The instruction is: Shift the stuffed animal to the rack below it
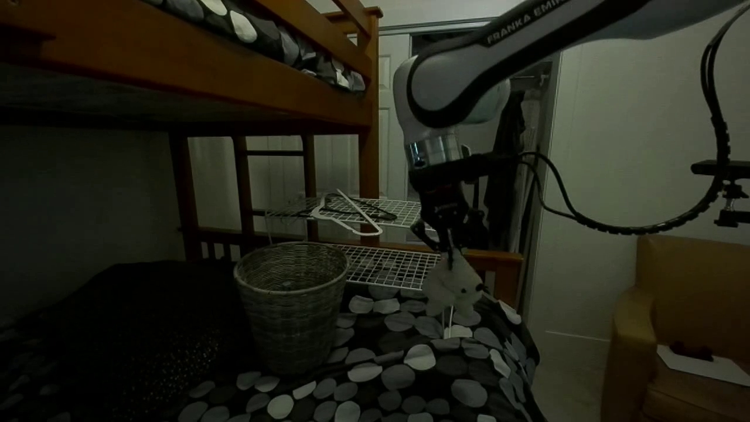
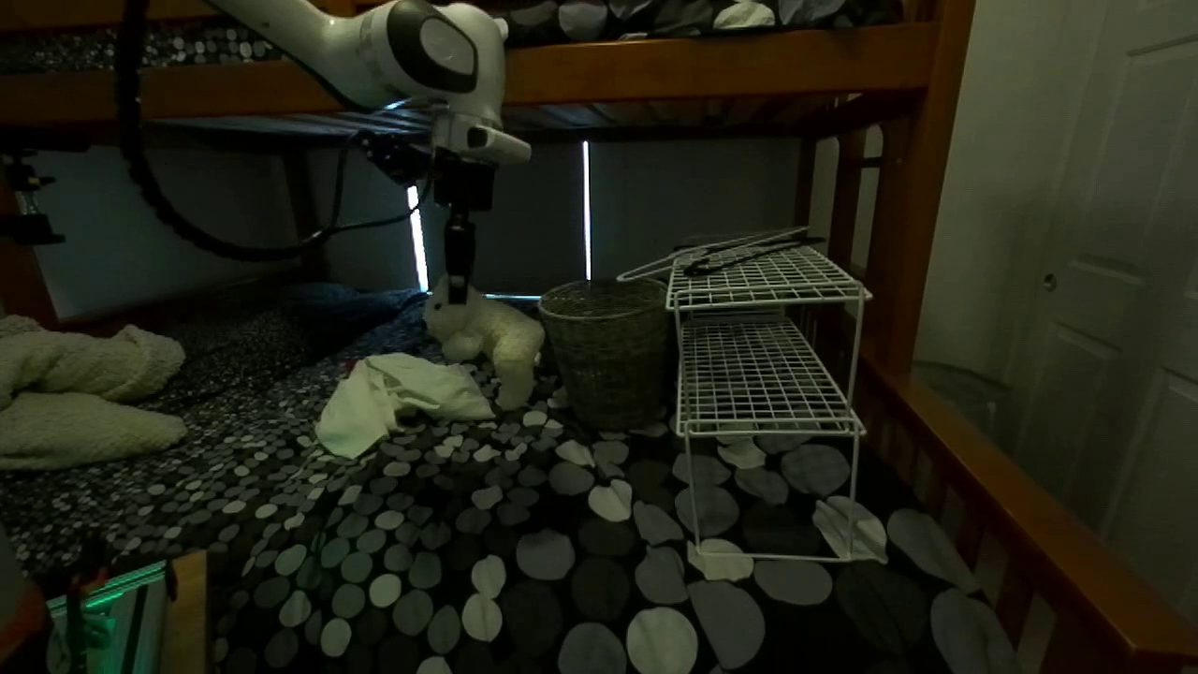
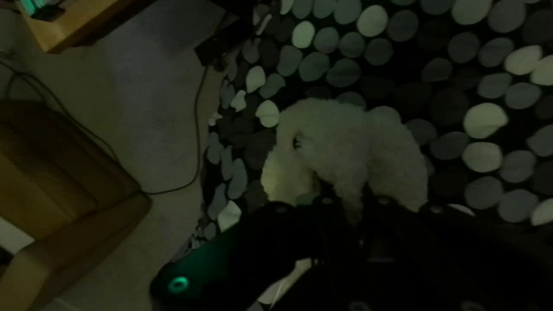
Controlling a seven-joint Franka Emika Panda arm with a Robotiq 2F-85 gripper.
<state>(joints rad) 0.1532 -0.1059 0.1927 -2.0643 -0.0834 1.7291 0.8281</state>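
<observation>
The stuffed animal [image 2: 501, 332] is held by the gripper [image 2: 458, 295], the fingers [image 2: 459, 253] close together on a pinch of its cream plush near the head (the wrist view shows fur bunched between them). In an exterior view it is over the dotted bedding [image 2: 524, 562], near a pale cloth [image 2: 402, 388]; whether its legs touch down, I cannot tell. There the woven basket [image 2: 608, 365] appears between it and the white wire rack [image 2: 772, 432], which stands upright on the bedding, apart from the stuffed animal. On top of the rack lie a white hanger [image 1: 360, 210] and a dark hanger [image 2: 753, 256].
</observation>
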